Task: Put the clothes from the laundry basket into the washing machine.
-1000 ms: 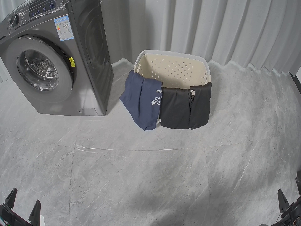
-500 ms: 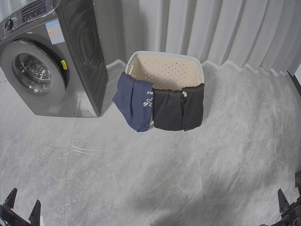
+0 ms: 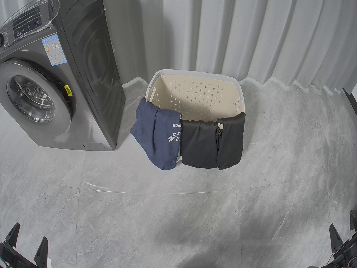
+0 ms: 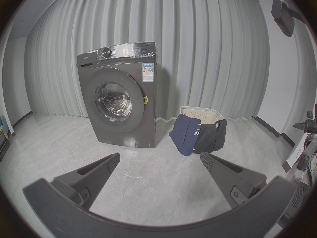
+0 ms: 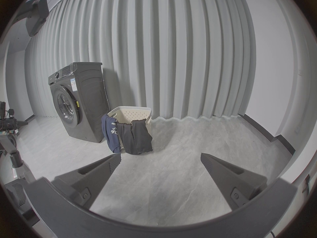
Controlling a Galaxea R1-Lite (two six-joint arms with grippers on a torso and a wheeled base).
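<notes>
A: What do the grippers hold?
B: Nothing. The left gripper (image 4: 159, 155), in the lower left corner of the head view, and the right gripper (image 5: 160, 156), in the lower right corner, both stand with jaws wide apart, above the floor (image 3: 167, 220).
A: And the clothes?
B: In the middle of the frame. A blue cloth (image 3: 158, 138) and a black cloth (image 3: 210, 144) hang side by side over the front rim of the basket (image 3: 195, 73), the blue one on the left. They are well apart from both grippers.
A: So the step is to come closer?
B: I think yes. It is best to stop facing the front rim, then take one cloth from above at the fold on the rim, so the basket is not dragged.
A: What is inside the basket?
B: The walls that show are bare; the bottom is partly hidden behind the clothes.
A: And the washer (image 3: 93, 75)?
B: At the upper left, just beside the basket. Its door (image 3: 31, 99) looks shut, and through it the drum (image 4: 114, 102) seems empty. The door probably must be opened first.
</notes>
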